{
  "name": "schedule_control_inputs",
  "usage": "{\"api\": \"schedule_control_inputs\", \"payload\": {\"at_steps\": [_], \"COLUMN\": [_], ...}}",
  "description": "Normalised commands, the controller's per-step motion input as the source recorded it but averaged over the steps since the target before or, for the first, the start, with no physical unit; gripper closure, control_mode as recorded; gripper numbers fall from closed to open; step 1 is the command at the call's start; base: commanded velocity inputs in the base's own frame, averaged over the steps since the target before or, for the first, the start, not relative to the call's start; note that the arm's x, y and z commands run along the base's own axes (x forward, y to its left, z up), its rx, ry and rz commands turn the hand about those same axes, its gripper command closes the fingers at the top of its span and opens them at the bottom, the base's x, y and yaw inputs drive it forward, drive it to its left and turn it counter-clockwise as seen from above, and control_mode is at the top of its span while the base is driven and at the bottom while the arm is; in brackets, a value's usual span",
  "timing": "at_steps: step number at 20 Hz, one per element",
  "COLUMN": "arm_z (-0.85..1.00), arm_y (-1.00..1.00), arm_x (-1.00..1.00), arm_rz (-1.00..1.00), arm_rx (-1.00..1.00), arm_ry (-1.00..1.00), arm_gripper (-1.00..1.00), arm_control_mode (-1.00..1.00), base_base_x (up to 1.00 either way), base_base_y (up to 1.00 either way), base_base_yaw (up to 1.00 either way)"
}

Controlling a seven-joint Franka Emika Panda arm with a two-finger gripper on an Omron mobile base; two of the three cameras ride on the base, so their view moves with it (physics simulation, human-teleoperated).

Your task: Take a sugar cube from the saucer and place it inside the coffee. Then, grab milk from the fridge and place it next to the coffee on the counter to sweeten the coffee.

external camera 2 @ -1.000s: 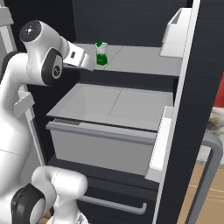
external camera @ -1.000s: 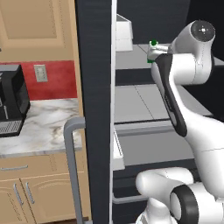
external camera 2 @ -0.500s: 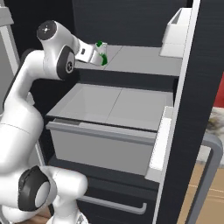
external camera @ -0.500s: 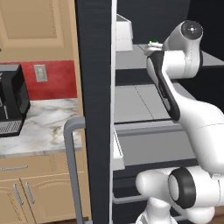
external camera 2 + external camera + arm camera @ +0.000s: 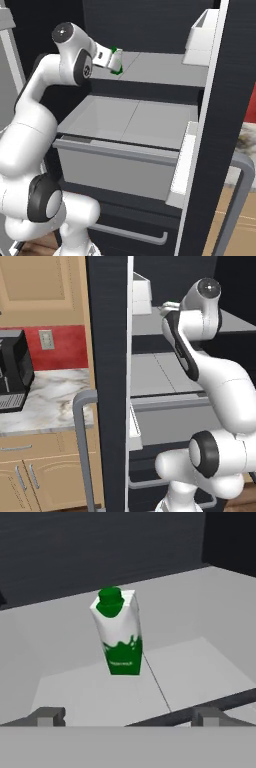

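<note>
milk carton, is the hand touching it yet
Apart. In the hand view the milk carton stands upright on the fridge shelf, beyond the open fingertips.

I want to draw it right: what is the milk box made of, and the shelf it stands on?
The milk looks like a smooth paper carton: flat folded faces, sharp edges, printed white and green, with what seems a plastic green cap. The fridge shelf under it looks like matte light grey plastic: plain, even, no shine or grain. It is all rendered, so that is a guess.

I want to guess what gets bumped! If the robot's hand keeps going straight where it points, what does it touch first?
Most likely the milk carton standing upright on the fridge shelf. It sits right ahead of the open hand, though how far off is hard to judge.
</note>
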Motion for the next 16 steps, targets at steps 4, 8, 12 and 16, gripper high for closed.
{"api": "schedule_control_inputs", "payload": {"at_steps": [4,8,12,16], "arm_z": [0.0,-0.03,-0.06,-0.12], "arm_y": [-0.01,-0.08,-0.1,-0.09], "arm_x": [0.41,0.27,0.16,0.21], "arm_rz": [0.0,0.0,0.0,0.0], "arm_rx": [0.0,0.0,0.0,-0.01], "arm_ry": [0.0,0.0,0.0,0.0], "arm_gripper": [-1.0,-1.0,-1.0,-1.0], "arm_control_mode": [-1.0,-1.0,-1.0,-1.0], "base_base_x": [0.0,0.0,0.0,0.0], "base_base_y": [0.0,0.0,0.0,0.0], "base_base_yaw": [0.0,0.0,0.0,0.0]}}
